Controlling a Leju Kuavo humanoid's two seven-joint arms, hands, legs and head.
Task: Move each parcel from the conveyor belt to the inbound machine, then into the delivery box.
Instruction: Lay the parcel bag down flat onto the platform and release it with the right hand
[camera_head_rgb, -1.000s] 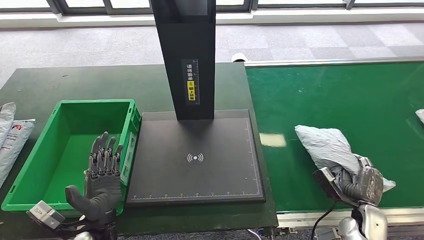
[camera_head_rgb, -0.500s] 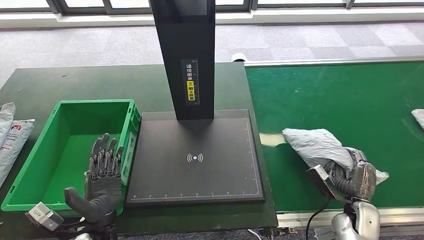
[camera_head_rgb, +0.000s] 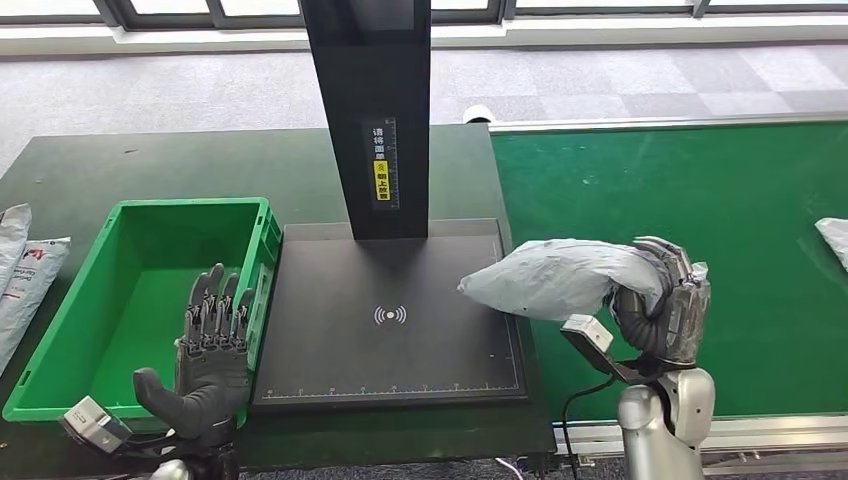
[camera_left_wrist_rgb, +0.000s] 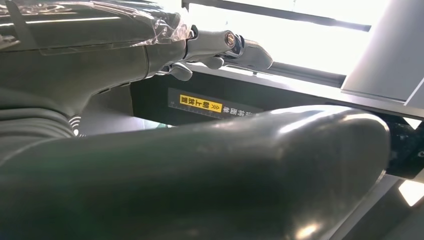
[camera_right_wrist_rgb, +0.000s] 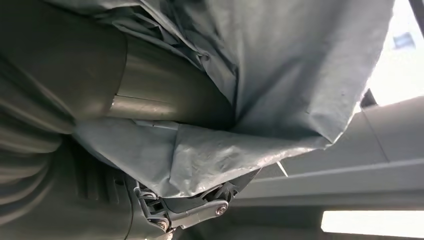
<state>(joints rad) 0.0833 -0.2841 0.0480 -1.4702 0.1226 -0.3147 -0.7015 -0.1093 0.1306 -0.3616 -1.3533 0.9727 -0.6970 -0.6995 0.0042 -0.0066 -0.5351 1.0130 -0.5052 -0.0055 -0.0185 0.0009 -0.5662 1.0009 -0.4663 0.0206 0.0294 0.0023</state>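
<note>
The right robot hand (camera_head_rgb: 668, 305) grasps a grey parcel (camera_head_rgb: 555, 277) by its right end, lifted over the scanner plate's (camera_head_rgb: 390, 370) right edge beside the belt (camera_head_rgb: 700, 190). The left robot hand (camera_head_rgb: 208, 355) is released, fingers apart, seemingly above the green box's (camera_head_rgb: 60, 330) near right corner on the worktop (camera_head_rgb: 120, 165).

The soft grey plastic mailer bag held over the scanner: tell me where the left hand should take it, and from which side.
Grey plastic mailer bag: grip its free tapered end over the black scanner plate, coming from the left. The right hand already holds the other end.
</note>
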